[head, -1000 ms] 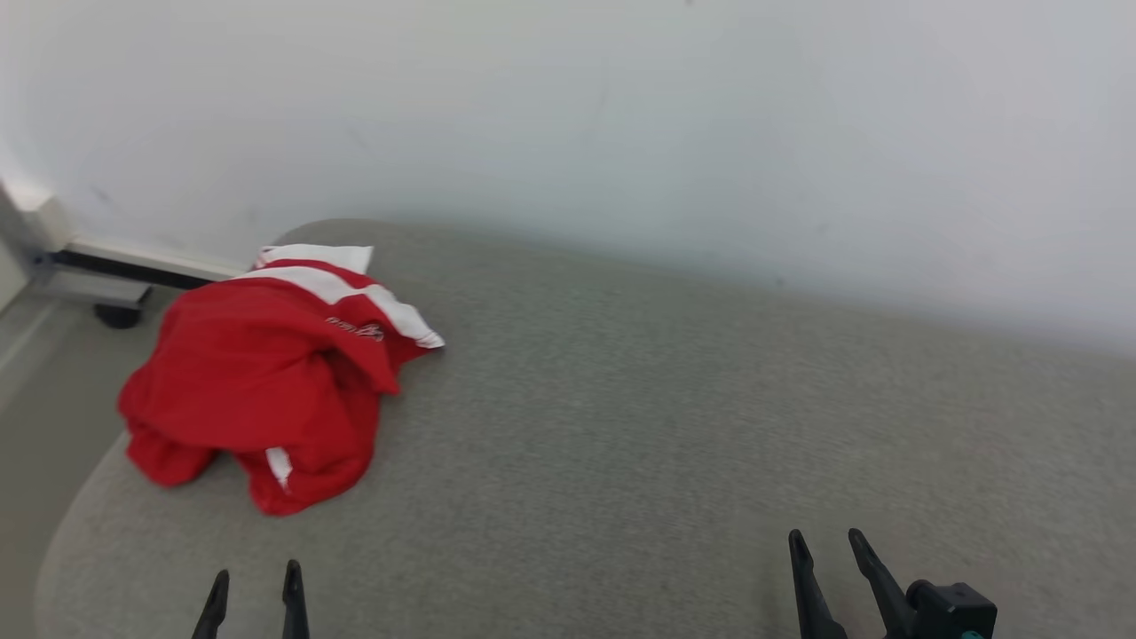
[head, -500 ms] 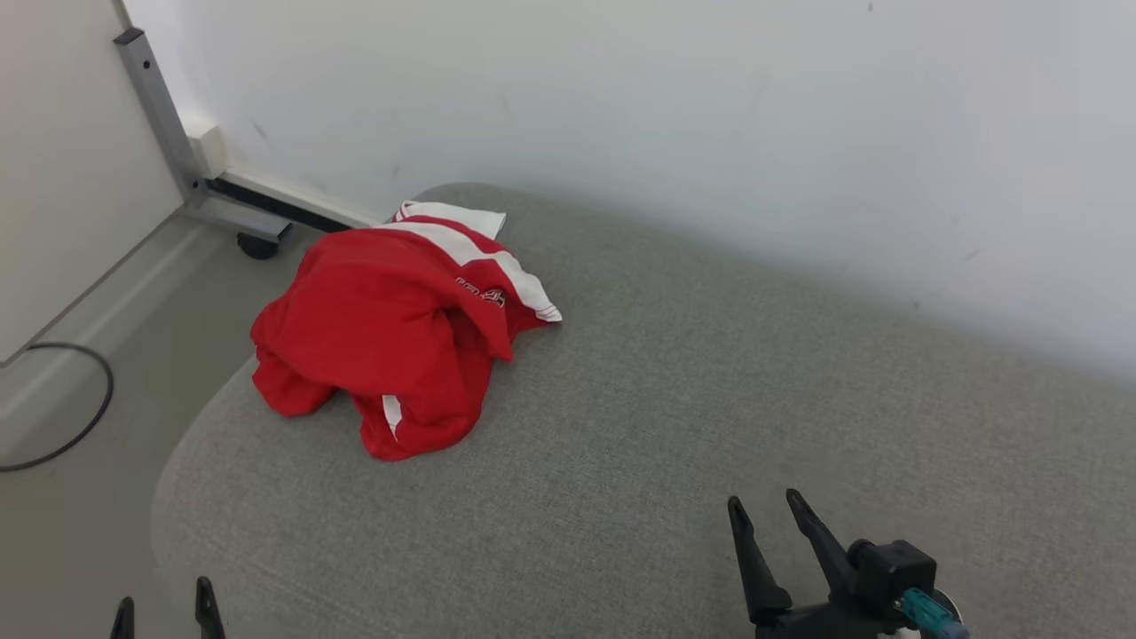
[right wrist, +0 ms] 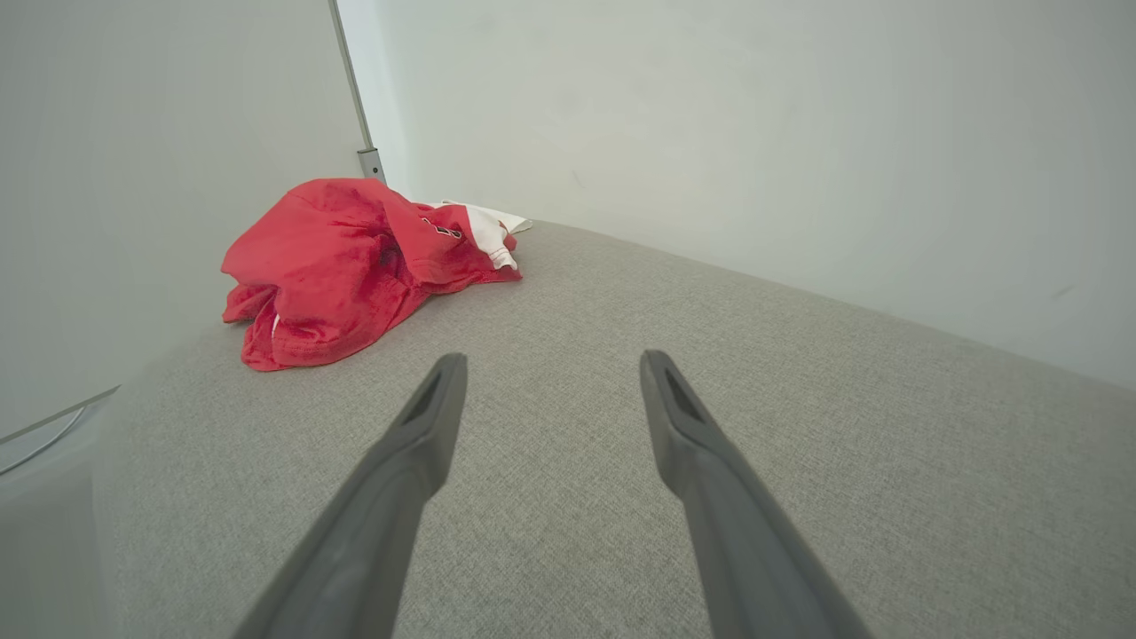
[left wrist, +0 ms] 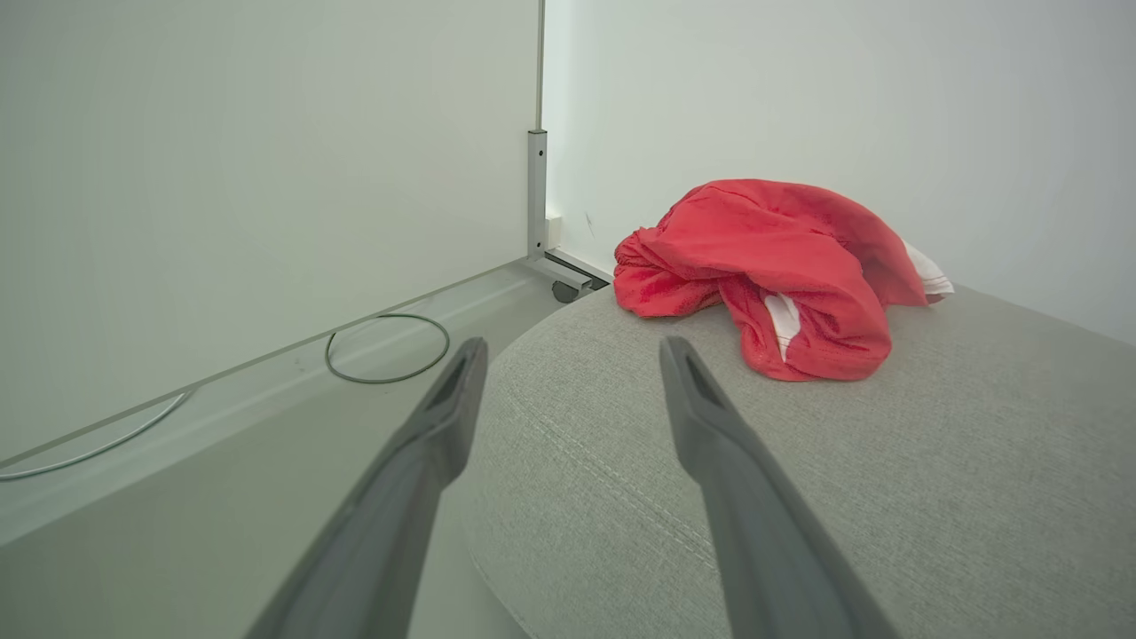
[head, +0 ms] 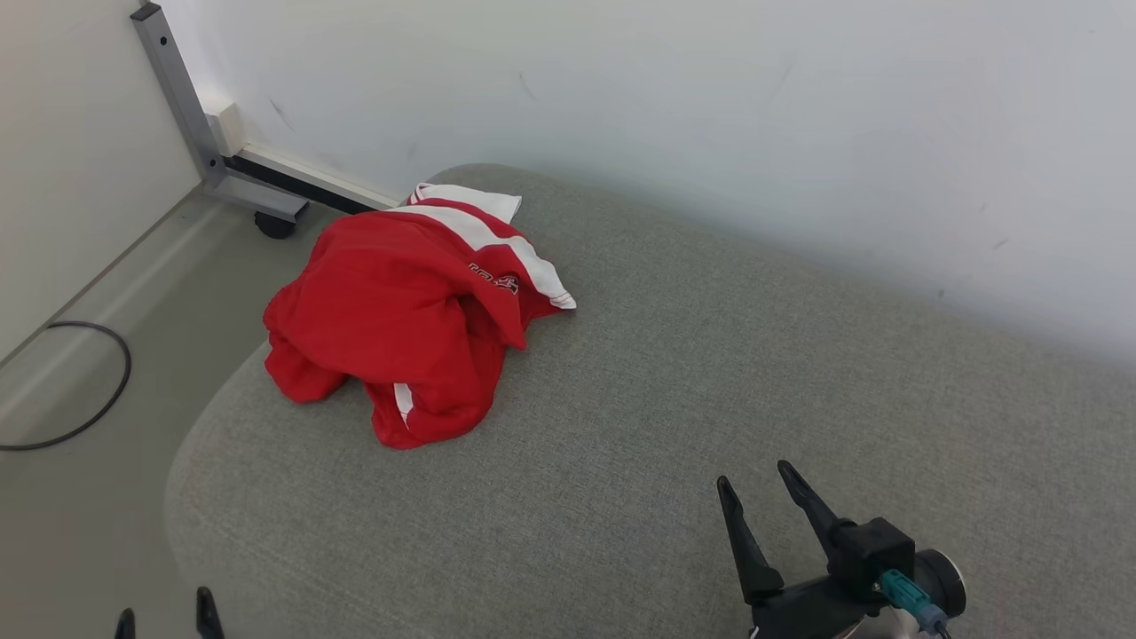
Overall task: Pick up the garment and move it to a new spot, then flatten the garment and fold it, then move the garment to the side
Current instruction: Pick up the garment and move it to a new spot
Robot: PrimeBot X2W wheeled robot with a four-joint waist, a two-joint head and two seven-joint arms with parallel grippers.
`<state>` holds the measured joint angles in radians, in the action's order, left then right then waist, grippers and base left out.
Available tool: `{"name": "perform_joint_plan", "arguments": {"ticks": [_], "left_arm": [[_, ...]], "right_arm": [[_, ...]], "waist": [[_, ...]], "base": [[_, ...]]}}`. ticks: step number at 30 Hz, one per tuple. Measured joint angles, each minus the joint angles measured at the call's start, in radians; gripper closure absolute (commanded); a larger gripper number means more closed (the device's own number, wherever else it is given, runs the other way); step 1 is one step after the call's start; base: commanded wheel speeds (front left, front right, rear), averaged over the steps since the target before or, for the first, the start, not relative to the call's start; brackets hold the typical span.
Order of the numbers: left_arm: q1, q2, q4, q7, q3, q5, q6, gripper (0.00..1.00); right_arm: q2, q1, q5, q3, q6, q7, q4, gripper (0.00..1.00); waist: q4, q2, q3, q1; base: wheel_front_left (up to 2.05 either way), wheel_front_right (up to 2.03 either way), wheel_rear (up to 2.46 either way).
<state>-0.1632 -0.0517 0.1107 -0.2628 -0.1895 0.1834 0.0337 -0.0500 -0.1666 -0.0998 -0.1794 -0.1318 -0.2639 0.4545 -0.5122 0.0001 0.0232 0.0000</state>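
Crumpled red-and-white fabric garment (head: 408,328), heaped by rounded edge of grey upholstered cushion (head: 710,373); left gripper (head: 164,605), right gripper (head: 754,477), jaws apart, empty; risk: shallow pinch could drag it floorward.

Soft, even, bright light; faint shadows.

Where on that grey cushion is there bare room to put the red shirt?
Bare: the grey cushion right of the red garment, between wall and right tool; also the near strip between garment and left tool. Crowded: only the far-left corner, where the garment lies.
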Motion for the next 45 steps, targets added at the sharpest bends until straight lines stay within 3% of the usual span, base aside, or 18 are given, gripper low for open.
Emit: {"name": "perform_joint_plan", "arguments": {"ticks": [8,11,17,23,30,34,43,44,45], "left_arm": [[0.03,0.0,0.024,0.0,0.056,-0.002,-0.005,0.0],[0.088,-0.006,0.08,0.0,0.097,-0.02,0.021,0.0],[0.399,-0.047,0.255,0.038,0.196,-0.041,0.072,0.0],[0.702,-0.044,0.521,0.114,0.227,-0.023,0.079,0.0],[0.893,-0.065,0.733,0.244,0.185,0.022,0.055,0.0],[0.951,-0.084,0.807,0.264,0.166,0.049,0.05,0.0],[1.013,-0.134,0.931,0.262,0.147,0.053,-0.022,0.0],[1.016,-0.145,0.941,0.255,0.146,0.053,-0.032,0.36],[1.017,-0.152,0.95,0.251,0.145,0.053,-0.034,0.36]], "right_arm": [[0.0,0.009,0.03,0.009,0.0,0.0,-0.016,0.0],[0.0,0.016,0.03,0.01,0.0,0.0,-0.016,0.0],[0.0,0.028,0.054,0.024,0.0,0.008,-0.034,0.0],[0.0,0.07,0.103,0.013,0.0,0.053,-0.117,0.0],[0.0,0.073,0.177,-0.019,0.0,0.139,-0.267,0.0],[0.0,0.089,0.195,-0.006,0.0,0.163,-0.333,0.0],[-0.001,0.109,0.209,0.006,0.0,0.182,-0.403,0.0],[-0.001,0.109,0.209,0.004,0.0,0.182,-0.403,0.0],[-0.001,0.109,0.208,0.003,0.0,0.182,-0.402,0.0]], "waist": [[-0.002,0.0,-0.005,0.0],[-0.004,0.0,-0.011,0.0],[-0.009,0.0,-0.048,0.0],[0.0,0.0,-0.111,0.0001],[0.071,0.0001,-0.191,0.0002],[0.122,0.0001,-0.247,0.0002],[0.221,0.0001,-0.351,0.0003],[0.23,0.0002,-0.358,0.0003],[0.238,0.0002,-0.364,0.0003]], "base": [[0.0,0.0,0.0],[0.0,0.0,0.0],[0.0,0.0,0.0],[0.0,0.0,0.0],[0.0,0.0,0.0],[0.0,0.0,0.0],[0.0,0.0,0.0],[0.0,0.0,0.0],[0.0,0.0,0.0]]}}
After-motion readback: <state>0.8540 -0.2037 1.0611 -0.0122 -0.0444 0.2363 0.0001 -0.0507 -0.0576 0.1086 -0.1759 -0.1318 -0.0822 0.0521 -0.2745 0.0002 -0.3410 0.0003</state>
